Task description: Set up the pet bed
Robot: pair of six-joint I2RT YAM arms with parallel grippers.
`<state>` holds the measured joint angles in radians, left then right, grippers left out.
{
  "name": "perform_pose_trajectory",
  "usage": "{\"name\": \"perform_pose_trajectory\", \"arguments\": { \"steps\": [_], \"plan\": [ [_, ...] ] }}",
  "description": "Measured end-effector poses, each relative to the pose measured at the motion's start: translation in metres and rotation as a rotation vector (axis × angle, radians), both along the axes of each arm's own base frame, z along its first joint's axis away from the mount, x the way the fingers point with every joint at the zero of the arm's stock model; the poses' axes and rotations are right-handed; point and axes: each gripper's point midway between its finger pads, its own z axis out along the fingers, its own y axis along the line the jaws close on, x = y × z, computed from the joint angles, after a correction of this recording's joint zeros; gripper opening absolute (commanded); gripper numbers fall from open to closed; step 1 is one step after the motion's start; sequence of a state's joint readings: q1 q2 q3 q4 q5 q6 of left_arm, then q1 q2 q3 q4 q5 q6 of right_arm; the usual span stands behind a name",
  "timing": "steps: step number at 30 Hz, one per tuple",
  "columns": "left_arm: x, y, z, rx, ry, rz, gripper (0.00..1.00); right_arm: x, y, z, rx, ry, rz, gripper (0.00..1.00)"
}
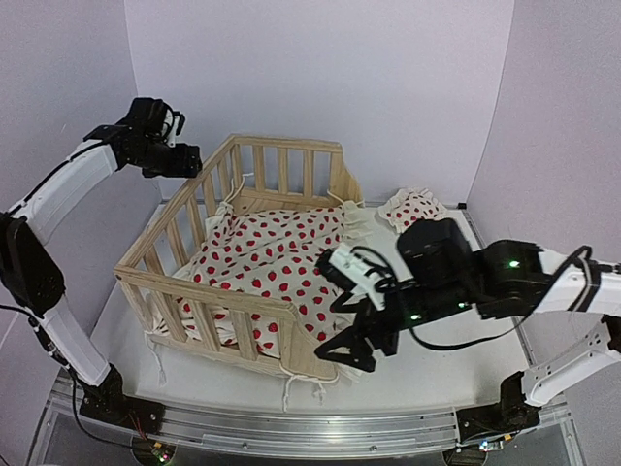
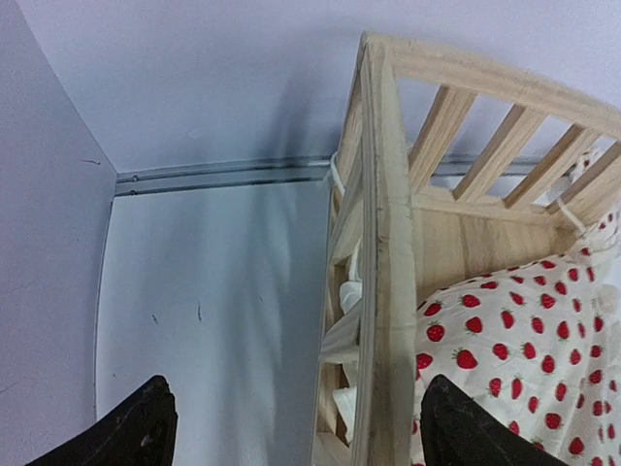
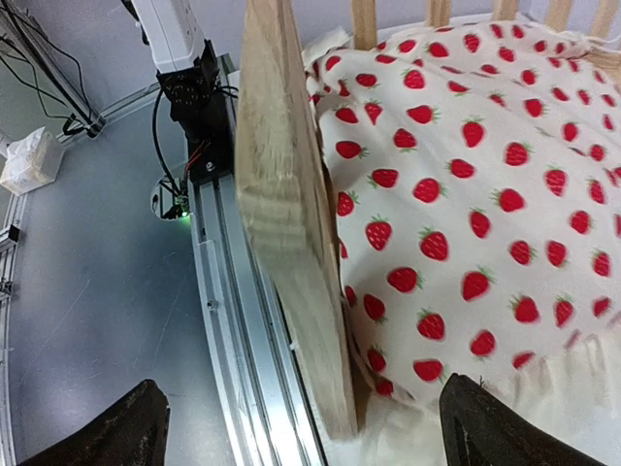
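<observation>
Light pine wooden pet bed (image 1: 204,291) w/ slatted rails sat mid-table, a bit left, w/ its red-dotted white ruffled cushion (image 1: 272,248) rumpled inside. Frame looked stiff & light and would prob. slide on the smooth white table (image 1: 417,383). Best hold was a top rail or corner post, not the thin slats. Cushion looked soft & floppy; pinch at ruffle or tie strings. Left gripper (image 1: 190,161) hovered by far-left rail, jaws wide, rail lined up between fingers, holding nothing. Right gripper (image 1: 344,351) was at near-right corner post, jaws wide either side of it, empty. Small red-dotted pillow (image 1: 415,207) lay far-right of bed.
</observation>
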<state>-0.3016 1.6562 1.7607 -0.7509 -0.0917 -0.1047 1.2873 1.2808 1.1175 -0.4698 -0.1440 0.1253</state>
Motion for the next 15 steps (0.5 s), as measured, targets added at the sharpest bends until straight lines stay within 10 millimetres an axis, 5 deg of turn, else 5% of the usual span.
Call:
{"name": "perform_pose_trajectory", "arguments": {
  "steps": [3, 5, 9, 11, 15],
  "plan": [
    [-0.03, 0.009, 0.039, -0.087, -0.056, -0.01, 0.95, 0.011, -0.035, 0.036, 0.052, -0.079, -0.082, 0.98],
    [-0.049, 0.01, 0.067, -0.154, -0.108, -0.027, 0.95, 0.035, -0.053, 0.047, 0.058, -0.113, -0.159, 0.98],
    [-0.084, 0.0, 0.1, -0.234, -0.175, -0.077, 0.96, 0.153, -0.098, 0.056, 0.01, -0.183, -0.477, 0.98],
    [-0.086, -0.004, 0.097, -0.231, -0.166, -0.092, 0.96, 0.205, -0.108, 0.049, -0.038, -0.196, -0.564, 0.98],
    [-0.055, -0.012, 0.059, -0.185, -0.077, -0.1, 0.93, 0.314, -0.102, 0.025, -0.092, -0.173, -0.623, 0.98]
  ]
}}
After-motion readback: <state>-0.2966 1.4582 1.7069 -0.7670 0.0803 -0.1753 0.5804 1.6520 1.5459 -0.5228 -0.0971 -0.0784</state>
